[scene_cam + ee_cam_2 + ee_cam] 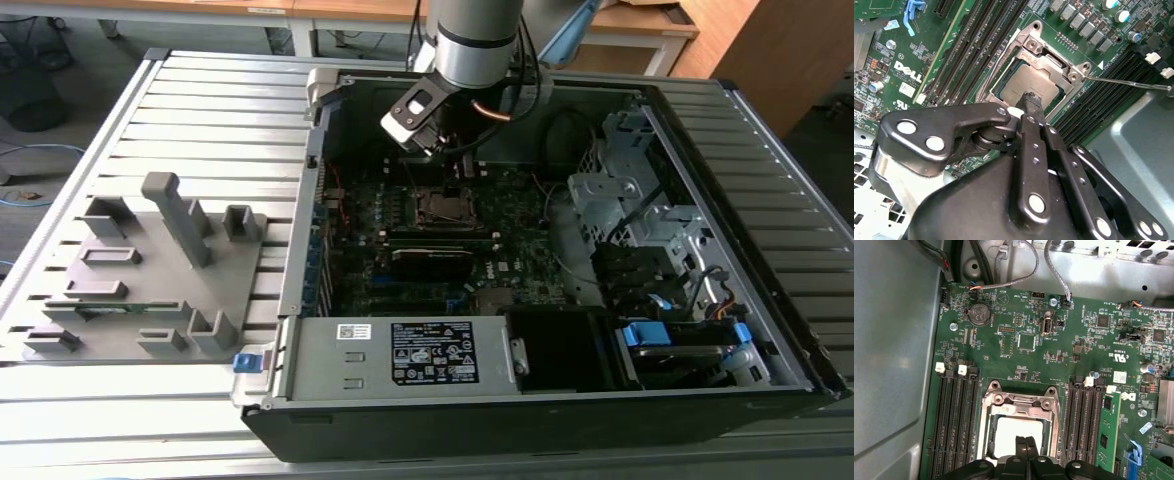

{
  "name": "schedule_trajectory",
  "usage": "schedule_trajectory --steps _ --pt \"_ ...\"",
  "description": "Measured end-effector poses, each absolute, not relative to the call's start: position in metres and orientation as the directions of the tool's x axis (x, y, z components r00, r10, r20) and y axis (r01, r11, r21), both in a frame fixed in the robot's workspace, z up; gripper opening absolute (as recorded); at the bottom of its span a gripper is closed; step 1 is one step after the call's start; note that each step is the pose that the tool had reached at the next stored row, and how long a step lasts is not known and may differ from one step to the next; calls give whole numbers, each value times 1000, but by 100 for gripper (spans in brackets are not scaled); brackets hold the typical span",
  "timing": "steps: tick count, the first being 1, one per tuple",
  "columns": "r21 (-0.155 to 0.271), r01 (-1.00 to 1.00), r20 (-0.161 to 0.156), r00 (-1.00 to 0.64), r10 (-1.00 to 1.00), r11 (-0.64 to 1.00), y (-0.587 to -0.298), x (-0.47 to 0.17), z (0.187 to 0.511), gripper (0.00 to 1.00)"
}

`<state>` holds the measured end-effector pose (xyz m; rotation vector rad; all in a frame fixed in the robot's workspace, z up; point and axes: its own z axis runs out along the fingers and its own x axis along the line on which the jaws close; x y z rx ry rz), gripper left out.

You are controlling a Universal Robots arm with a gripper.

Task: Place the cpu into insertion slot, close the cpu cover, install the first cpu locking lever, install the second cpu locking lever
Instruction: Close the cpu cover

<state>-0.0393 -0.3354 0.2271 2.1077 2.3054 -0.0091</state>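
Note:
The cpu [1016,82] shows its dull silver top inside the insertion slot [1004,60] on the green board. Its top also shows in the first wrist view [1009,432]. The cpu cover [1019,402], a silver frame, lies flat around the chip. My gripper [1032,98] is shut with nothing between its black fingers. Its tips stand over the middle of the chip, touching it or just above it, and I cannot tell which. A thin locking lever [1126,83] sticks out free from the socket's corner. In the exterior view the gripper [451,168] hangs just above the socket [445,207].
Black memory slots [956,425] flank the socket on both sides, with one green memory stick [1109,432] seated. The open computer case [747,110] holds a drive cage, cables and a power supply [400,350]. A grey fixture [147,260] lies at the exterior view's left.

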Motion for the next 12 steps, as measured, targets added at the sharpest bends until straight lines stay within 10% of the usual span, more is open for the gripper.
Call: schedule_trajectory --steps 12 --pt "8 984 -17 -177 984 177 -335 -39 227 11"
